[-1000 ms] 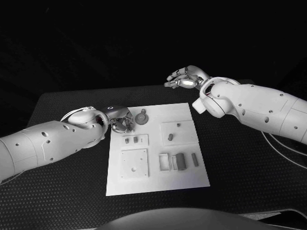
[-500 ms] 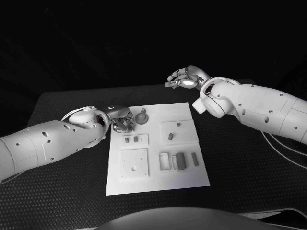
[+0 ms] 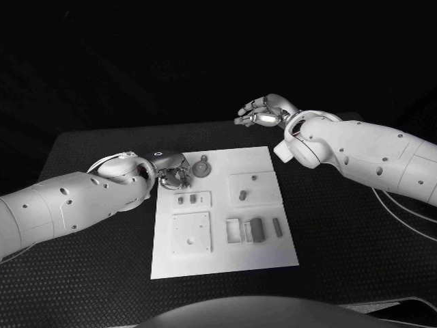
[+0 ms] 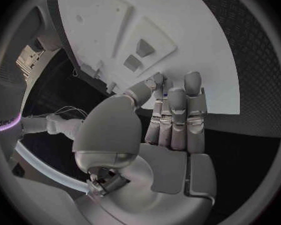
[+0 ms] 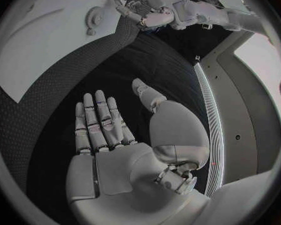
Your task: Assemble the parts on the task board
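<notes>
Task board (image 3: 223, 263) lay mid-table (image 3: 91, 273). Left hand (image 3: 172, 172) sat at the board's far-left corner, beside a round part (image 3: 202, 166). Right hand (image 3: 263, 111) hovered beyond the far edge, well apart.

We find no text, label, brand, number or sign that we can read in any of the views. The task board (image 3: 223, 205) is plain white, and its parts are too small for us to tell whether any marks are on them.
</notes>
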